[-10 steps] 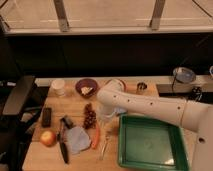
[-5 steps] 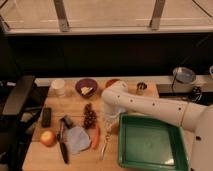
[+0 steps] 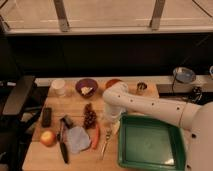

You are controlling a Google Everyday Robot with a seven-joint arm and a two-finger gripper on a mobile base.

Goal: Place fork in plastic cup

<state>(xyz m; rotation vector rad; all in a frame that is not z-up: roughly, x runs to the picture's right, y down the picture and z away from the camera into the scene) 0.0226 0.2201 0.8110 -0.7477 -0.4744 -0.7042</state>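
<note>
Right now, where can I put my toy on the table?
The table is bare at its front edge between the knife and fork, and between the whitish cup and grapes. It's crowded where the gripper hangs beside the green tray.

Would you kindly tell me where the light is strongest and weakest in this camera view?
Camera view: brightest across the pale band at the top; nearly black just behind the table; warm, dim light on its top; the gripper, low beside the grapes near the fork, looks pale.
</note>
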